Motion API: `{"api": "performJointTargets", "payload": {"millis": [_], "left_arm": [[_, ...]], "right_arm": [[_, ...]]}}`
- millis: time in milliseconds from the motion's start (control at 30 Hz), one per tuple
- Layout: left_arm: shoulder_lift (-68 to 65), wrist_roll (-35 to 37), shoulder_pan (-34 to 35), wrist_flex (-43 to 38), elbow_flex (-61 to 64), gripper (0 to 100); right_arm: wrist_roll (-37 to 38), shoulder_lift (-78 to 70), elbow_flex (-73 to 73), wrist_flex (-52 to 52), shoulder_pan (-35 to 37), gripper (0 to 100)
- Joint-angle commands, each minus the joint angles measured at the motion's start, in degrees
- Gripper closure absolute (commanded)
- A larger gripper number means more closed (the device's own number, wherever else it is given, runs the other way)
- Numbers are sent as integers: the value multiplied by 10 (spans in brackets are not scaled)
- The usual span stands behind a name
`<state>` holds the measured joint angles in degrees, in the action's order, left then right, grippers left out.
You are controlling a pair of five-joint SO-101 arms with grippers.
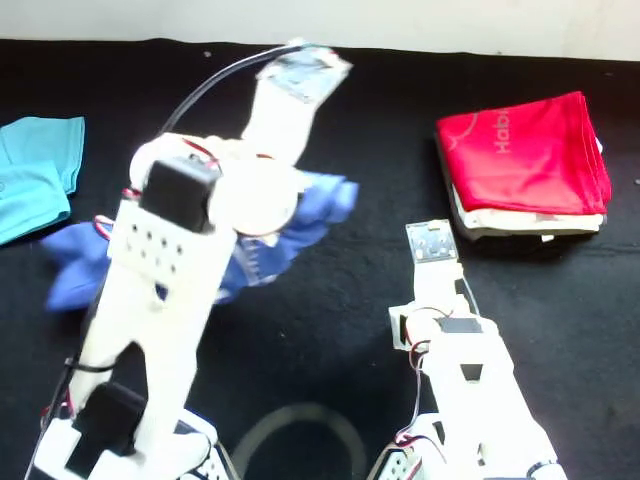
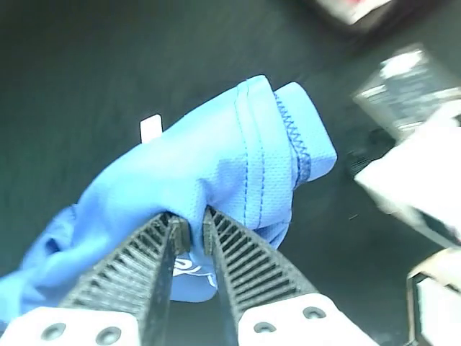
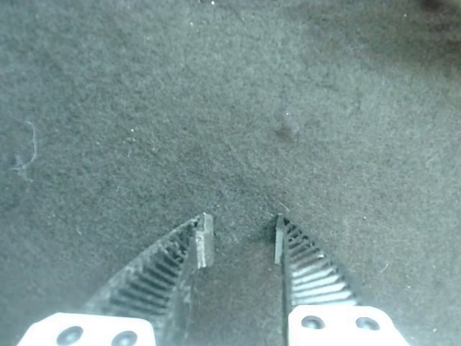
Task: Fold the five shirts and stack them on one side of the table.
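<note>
Near the counter's (image 1: 350, 320) middle, my left claw (image 2: 191, 232) pinches the blue shirt (image 2: 230, 166) beside its stitched hem; my right claw (image 3: 241, 241) hangs open. I'd lay it flat, fold square, then add it to the stack (image 1: 525, 165) at two o'clock.

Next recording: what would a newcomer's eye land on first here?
The blue shirt, bunched in the left pincer near the middle of the black table. Next, the folded red shirt topping a stack at the far right, and the teal shirt at the left edge.
</note>
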<state>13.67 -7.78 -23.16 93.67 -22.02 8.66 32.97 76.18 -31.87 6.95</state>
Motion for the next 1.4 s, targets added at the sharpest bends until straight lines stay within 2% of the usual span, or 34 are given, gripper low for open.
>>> {"api": "performJointTargets", "payload": {"millis": [0,200,300,433,700,967,1100,1267,1367], "left_arm": [[24,1,-55,-3,-105,991],[24,1,-65,2,-192,991],[24,1,-18,10,-149,991],[28,1,91,24,-30,991],[24,0,371,13,209,991],[26,-10,589,-137,462,991],[25,-96,663,-190,532,991],[29,-169,729,-193,550,985],[29,-192,748,-193,540,909]], "right_arm": [[-4,0,2,13,10,854],[-4,0,2,13,10,854],[-4,0,3,13,10,854],[-4,0,3,13,10,854],[-4,0,3,13,10,854],[-4,0,3,13,10,854],[-4,0,3,13,10,854],[-4,0,3,13,10,854],[-4,0,3,13,10,854]]}}
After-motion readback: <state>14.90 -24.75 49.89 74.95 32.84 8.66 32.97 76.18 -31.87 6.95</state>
